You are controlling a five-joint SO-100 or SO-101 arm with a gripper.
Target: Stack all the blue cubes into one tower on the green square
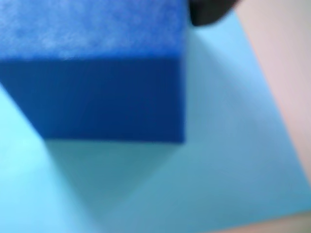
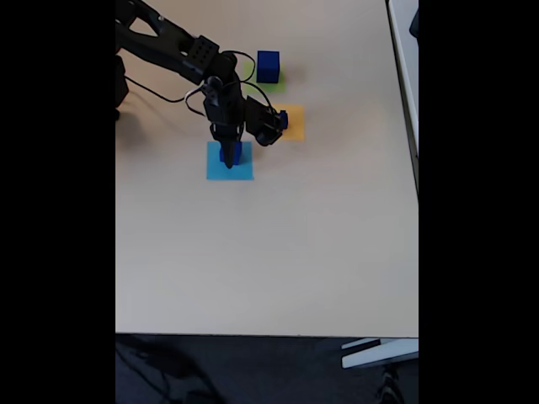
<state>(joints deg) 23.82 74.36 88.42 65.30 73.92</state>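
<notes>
**One cube on green, two still to go**

Filling the wrist view, a dark blue cube sits right under my camera on the light blue paper square, so close that it is blurred. A dark bit at the top edge is probably part of the fingers, but I cannot tell from it whether they are spread or clamped.

From the fixed view, I see the arm reaching in from the upper left, with the fingers pointing down onto that same cube on the light blue square. They appear to be at the cube, yet the picture is too small for me to say whether they grip it or merely stand around it.

Further back, the largest blue cube stands on the green square, of which only a lime sliver shows beneath it. I judge that to be the base of the tower, already in place. A small blue cube seems to rest on the orange-yellow square, partly hidden by the arm.

So, as I read it, one of three is placed. The cube under the fingers must go on top of the large one, then the small one last. The counter is otherwise bare.
</notes>
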